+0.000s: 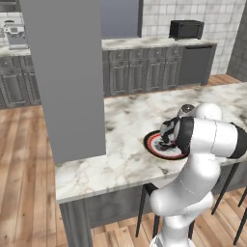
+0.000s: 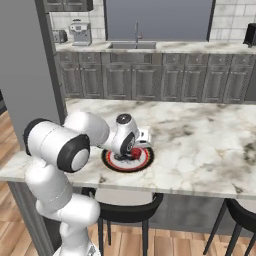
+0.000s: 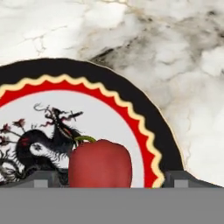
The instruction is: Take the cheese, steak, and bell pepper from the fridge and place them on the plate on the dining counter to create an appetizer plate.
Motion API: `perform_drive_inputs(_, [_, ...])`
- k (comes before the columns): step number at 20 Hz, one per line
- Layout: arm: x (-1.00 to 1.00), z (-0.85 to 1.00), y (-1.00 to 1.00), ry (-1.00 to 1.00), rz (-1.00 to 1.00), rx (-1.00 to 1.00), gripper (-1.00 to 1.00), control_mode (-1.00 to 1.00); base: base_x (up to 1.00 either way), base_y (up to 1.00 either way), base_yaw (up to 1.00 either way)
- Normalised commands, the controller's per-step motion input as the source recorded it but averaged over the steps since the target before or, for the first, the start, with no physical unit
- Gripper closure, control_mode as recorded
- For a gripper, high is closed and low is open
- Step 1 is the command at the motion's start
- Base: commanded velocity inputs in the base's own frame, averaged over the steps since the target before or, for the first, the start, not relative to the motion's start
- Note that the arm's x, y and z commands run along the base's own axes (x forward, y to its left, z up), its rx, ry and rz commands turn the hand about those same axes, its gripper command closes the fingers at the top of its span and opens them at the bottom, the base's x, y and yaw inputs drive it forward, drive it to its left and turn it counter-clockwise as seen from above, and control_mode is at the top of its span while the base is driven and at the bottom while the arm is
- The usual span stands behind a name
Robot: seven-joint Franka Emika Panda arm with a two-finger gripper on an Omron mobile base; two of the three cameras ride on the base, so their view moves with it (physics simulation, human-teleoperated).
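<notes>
A: What's the biggest thing here?

B: The table (image 1: pixel 130 116) — the long white-and-grey veined marble top. A grey square pillar (image 1: pixel 67 77) rises at its left end, and black stools (image 2: pixel 127 207) with white seats stand under its near edge. Across the wooden floor, along the far wall, runs a row of dark cabinets (image 2: pixel 150 75) with a sink (image 2: pixel 131 45) set in its top.

A: And the arm?

B: The white arm (image 2: pixel 60 150) bends low over the table from the near side, its wrist right above the plate (image 2: pixel 146 159).

A: Where does the plate sit?

B: On the table near its near edge, to the right of the pillar. Black rim, a red ring with a wavy pale border, white centre with a black pattern (a dragon-like figure, as far as the hand view lets me read it).

A: The bell pepper?

B: On the plate. The bell pepper (image 3: pixel 100 164) — bright red, its green stem curling at the top — rests on the white centre, just inside the red ring. In the right base view a red patch shows on the plate under the wrist.

A: How's the end effector?

B: The end effector (image 3: pixel 107 179) is spread wide. One dark fingertip (image 3: pixel 41 179) stands to the pepper's left and the other well to its right, neither one pressing against it.
</notes>
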Motion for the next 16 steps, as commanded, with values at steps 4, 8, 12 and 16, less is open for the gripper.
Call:
perform_drive_inputs(4, [-0.97,0.65,0.02,0.0,0.0,0.0,-1.0,-1.0,0.0,0.0,0.0])
perform_drive_inputs(8, [-1.0,0.95,0.11,-0.1,0.0,-0.05,-1.0,-1.0,0.0,0.0,0.0])
perform_drive_inputs(12, [-1.0,1.0,0.16,-0.19,0.01,-0.09,-1.0,-1.0,0.0,0.0,0.0])
perform_drive_inputs(16, [-1.0,1.0,0.05,-0.3,0.0,-0.09,-1.0,-1.0,0.0,0.0,0.0])
